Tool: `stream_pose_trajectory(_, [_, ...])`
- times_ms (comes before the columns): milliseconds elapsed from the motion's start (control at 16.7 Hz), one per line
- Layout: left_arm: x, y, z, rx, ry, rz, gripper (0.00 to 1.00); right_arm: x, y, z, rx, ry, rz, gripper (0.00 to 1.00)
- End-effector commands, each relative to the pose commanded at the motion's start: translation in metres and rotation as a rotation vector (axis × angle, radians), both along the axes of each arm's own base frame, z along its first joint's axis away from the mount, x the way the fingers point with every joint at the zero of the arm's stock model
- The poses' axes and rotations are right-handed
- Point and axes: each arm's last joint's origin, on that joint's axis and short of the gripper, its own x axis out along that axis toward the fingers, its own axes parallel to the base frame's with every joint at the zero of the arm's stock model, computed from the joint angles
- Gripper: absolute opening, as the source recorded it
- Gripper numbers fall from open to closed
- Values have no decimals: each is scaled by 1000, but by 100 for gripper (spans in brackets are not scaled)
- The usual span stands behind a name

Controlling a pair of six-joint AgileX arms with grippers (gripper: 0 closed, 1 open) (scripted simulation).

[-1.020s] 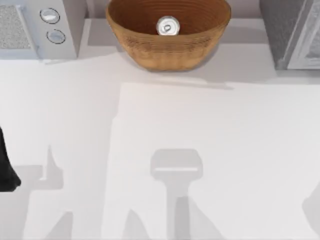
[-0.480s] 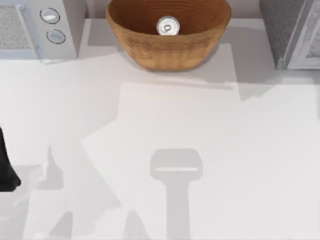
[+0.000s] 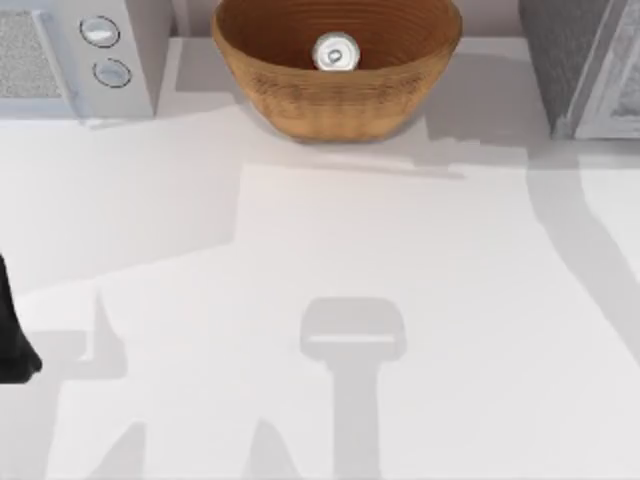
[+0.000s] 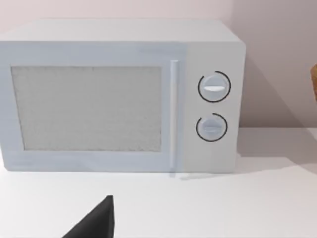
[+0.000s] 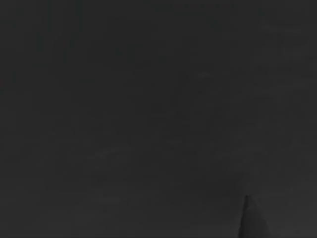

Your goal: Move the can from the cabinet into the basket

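The left arm [image 3: 14, 335] sat parked at the worktop's [image 3: 300, 250] left edge; whether its pincer was released or clenched I cannot tell. The microwave [image 3: 75, 55] occupied the back left corner. The can [image 3: 336, 53] stood upright inside the basket [image 3: 270, 85] at mid back edge, the cabinet [image 3: 580, 65] in the back right corner. The right wrist view was dark.

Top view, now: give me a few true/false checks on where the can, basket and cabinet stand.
1. The can lies inside the basket. True.
2. The can is on its side. False: it stands upright, silver top facing up.
3. The cabinet sits at the table's back right. True.
4. The basket stands at the table's front edge. False: it is at the back, between the white appliance and the cabinet.
5. The left arm is over the basket. False: it sits at the table's left edge.
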Motion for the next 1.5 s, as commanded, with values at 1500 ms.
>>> stream_pose_trajectory(1500, [0,0,0,0,0,0,100,8,-17,-7,-3,-31,-28,100])
